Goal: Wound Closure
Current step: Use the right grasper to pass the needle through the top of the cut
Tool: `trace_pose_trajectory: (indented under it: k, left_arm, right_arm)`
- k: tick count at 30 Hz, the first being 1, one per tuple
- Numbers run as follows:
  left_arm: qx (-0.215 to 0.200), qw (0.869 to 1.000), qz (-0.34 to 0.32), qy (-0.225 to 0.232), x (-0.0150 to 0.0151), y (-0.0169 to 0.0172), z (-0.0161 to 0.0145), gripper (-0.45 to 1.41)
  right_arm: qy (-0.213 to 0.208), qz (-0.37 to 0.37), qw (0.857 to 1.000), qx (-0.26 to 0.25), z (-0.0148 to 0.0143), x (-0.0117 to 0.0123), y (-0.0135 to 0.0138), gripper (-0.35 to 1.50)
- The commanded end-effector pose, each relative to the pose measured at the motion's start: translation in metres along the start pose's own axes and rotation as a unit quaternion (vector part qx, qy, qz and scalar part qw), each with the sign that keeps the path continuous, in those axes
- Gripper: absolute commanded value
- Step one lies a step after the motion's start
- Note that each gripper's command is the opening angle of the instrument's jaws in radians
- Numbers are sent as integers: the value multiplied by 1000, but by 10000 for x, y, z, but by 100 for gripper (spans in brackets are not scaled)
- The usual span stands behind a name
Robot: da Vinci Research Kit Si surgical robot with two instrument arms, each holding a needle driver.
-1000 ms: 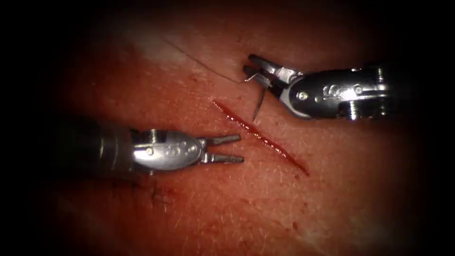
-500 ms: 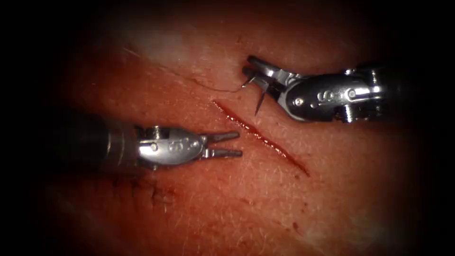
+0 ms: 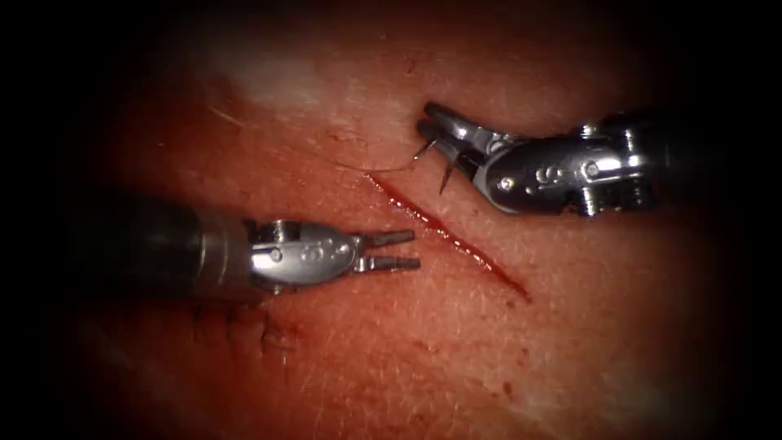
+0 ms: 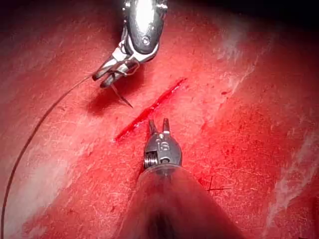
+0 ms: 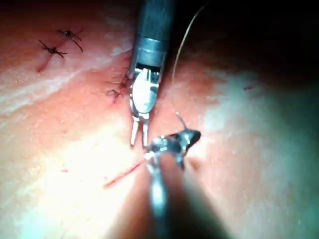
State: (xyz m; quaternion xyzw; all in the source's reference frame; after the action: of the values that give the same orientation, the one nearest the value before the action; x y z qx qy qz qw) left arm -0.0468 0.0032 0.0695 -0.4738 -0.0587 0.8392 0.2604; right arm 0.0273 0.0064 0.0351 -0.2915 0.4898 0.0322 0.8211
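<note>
R tool (image 3: 432,130): jaws pinched needle (image 3: 447,173) mid-curve, tip pointed down at tissue (image 3: 391,350), not in it, just R of cut (image 3: 448,236) upper end. L tool (image 3: 403,251): jaws spread, held nothing, L of cut. Thread (image 3: 366,167) trailed L.

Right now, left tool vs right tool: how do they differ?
The right tool is shut on the needle at mid-curve, its point hanging free above the tissue on the right of the cut; the left tool holds nothing, jaws slightly open. The right tool sits right of the cut's upper end, thread trailing left; the left tool sits left of the cut's middle. Both point toward the cut.
</note>
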Motion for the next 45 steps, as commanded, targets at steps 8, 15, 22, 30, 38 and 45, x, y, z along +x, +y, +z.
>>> trace_pose_trajectory:
  k: [8, 15, 22, 30, 38, 45]
  left_arm:
    - [0, 1000, -1, 0, -7, 3, 7, -5]
    - [0, 1000, -3, -1, -9, 3, 8, -5]
    - [0, 1000, -3, -1, -9, 3, 8, -5]
    - [-2, 1000, -3, -1, -9, 3, 8, -5]
    - [-3, 1000, -3, -1, -9, 2, 7, -1]
    - [-4, 1000, -5, -1, -11, 1, 4, -1]
  right_arm:
    - [1, 3, 1000, -3, 4, 4, -7, -35]
    - [1, 6, 1000, -4, 3, 10, -5, -35]
    - [1, -1, 1000, -2, 6, 4, -15, -35]
    - [-2, -6, 1000, 1, 7, -2, -23, -35]
    - [-1, -10, 1000, 0, 6, -5, -33, -35]
    - [-3, -28, 1000, -2, 6, -9, -56, -35]
